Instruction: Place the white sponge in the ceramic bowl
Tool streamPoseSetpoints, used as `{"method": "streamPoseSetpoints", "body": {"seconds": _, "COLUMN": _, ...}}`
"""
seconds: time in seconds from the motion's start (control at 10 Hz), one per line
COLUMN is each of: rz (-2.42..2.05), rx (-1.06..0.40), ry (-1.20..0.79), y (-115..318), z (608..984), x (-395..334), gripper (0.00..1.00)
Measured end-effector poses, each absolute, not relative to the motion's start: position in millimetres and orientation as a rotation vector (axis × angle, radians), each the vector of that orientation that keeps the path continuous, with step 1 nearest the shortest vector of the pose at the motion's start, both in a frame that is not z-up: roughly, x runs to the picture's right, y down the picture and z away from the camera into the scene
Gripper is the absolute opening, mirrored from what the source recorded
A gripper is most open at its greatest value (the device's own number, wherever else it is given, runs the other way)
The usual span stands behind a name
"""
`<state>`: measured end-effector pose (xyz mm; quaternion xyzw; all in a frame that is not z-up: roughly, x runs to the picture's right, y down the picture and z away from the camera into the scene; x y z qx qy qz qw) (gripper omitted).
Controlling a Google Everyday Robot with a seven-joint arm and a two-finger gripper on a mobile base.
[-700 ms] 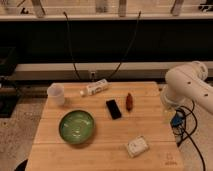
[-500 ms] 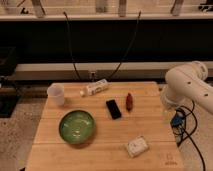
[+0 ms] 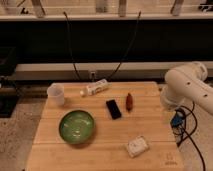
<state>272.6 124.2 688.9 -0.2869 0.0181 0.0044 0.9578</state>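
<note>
The white sponge (image 3: 136, 146) lies flat on the wooden table (image 3: 150, 125) near the front right, with nothing touching it. The ceramic bowl (image 3: 76, 126), green and glossy, sits at the front left and holds nothing. My white arm (image 3: 187, 90) hangs folded beside the table's right edge. The gripper itself points down below the arm's end, well to the right of the sponge and carrying none of the table's objects.
A translucent white cup (image 3: 56, 93) stands at the back left. A white tube-like bottle (image 3: 95, 88) lies at the back. A black phone (image 3: 113, 109) and a small reddish-brown object (image 3: 129, 101) lie mid-table. Cables (image 3: 180, 127) hang below the arm.
</note>
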Motion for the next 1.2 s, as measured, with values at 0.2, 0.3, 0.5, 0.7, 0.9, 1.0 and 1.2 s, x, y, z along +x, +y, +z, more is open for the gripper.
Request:
{"method": "streamPoseSetpoints", "body": {"seconds": 0.2, "rz": -0.019, "rx": -0.592, "ry": 0.033, "y": 142.6, "z": 697.8, "x": 262.0, "gripper": 0.8}}
{"method": "streamPoseSetpoints", "body": {"seconds": 0.3, "rz": -0.036, "rx": -0.597, "ry": 0.032, "y": 148.9, "z": 699.3, "x": 258.2, "gripper": 0.8}}
{"method": "streamPoseSetpoints", "body": {"seconds": 0.5, "rz": -0.054, "rx": -0.601, "ry": 0.03, "y": 152.5, "z": 698.9, "x": 255.2, "gripper": 0.8}}
{"method": "streamPoseSetpoints", "body": {"seconds": 0.7, "rz": -0.099, "rx": -0.608, "ry": 0.021, "y": 170.4, "z": 707.6, "x": 242.5, "gripper": 0.8}}
{"method": "streamPoseSetpoints", "body": {"seconds": 0.9, "rz": -0.133, "rx": -0.614, "ry": 0.016, "y": 182.4, "z": 713.6, "x": 233.0, "gripper": 0.8}}
{"method": "streamPoseSetpoints", "body": {"seconds": 1.0, "rz": -0.15, "rx": -0.618, "ry": 0.012, "y": 186.9, "z": 713.9, "x": 229.0, "gripper": 0.8}}
{"method": "streamPoseSetpoints", "body": {"seconds": 1.2, "rz": -0.182, "rx": -0.625, "ry": 0.004, "y": 194.6, "z": 715.2, "x": 223.2, "gripper": 0.8}}
